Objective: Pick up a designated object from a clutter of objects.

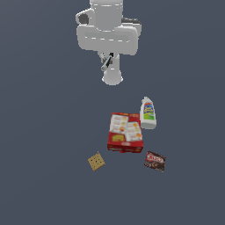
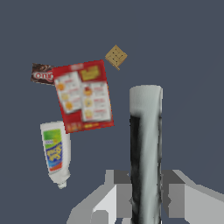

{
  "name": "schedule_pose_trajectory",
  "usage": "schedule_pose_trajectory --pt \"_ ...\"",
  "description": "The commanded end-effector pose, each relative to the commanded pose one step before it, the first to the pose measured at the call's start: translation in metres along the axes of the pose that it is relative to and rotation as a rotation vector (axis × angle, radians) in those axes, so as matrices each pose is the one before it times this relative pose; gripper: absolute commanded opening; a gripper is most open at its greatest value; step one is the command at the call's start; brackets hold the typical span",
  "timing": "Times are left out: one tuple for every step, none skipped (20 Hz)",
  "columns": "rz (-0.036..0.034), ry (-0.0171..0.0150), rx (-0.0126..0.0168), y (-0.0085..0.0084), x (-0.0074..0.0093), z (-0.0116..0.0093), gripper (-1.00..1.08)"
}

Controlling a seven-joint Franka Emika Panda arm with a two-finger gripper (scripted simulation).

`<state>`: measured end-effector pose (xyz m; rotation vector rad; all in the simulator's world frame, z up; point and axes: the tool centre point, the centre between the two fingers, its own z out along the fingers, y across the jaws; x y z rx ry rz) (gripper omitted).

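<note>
Ground surface (image 1: 44,184): one flat plane that serves as the floor of the scene; it fills the background of the exterior view from edge to edge
Colour: dark slate, a blue-grey; the tone is even across the exterior view
Finish: matt and plain; the shading is smooth
Wrist view: the same dark blue-grey plane (image 2: 188,48) forms the backdrop here too; it reaches the frame's borders on every side that shows
</note>
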<state>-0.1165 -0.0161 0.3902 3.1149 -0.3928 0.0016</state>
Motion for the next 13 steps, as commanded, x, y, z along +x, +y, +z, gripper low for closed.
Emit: schedule_pose_trajectory --pt "0.00016 -0.00096 0.00005 -0.00340 -0.00844 -0.01377 -1.00" --pt "0.00000 0.00000 0.00000 -0.00122 -0.00257 -0.00453 -1.00" --pt "-0.00014 -0.00010 0.00046 -0.00097 -0.00228 -0.00409 -1.00" --pt "0.00000 0.00000 0.00000 -0.00099 -0.00204 -0.00364 -1.00" --pt "0.00000 0.00000 0.00000 -0.00089 -0.00177 -0.00320 -1.00" --pt "-0.00012 -0.00010 0.00046 -0.00063 -0.00146 -0.00276 -1.00" --pt "0.00000 0.00000 0.00000 -0.00068 -0.00120 -0.00232 -1.00" --pt "0.00000 0.00000 0.00000 -0.00058 -0.00091 -0.00188 -1.00" --pt "-0.00002 -0.00009 0.00048 -0.00028 -0.00058 -0.00145 -1.00" --pt "0.00000 0.00000 0.00000 -0.00038 -0.00032 -0.00099 -1.00" --pt "0.00000 0.00000 0.00000 -0.00028 -0.00002 -0.00055 -1.00" --pt "0.00000 0.00000 0.00000 -0.00018 0.00026 -0.00011 -1.00" --pt "0.00000 0.00000 0.00000 -0.00005 0.00018 0.00007 -1.00"
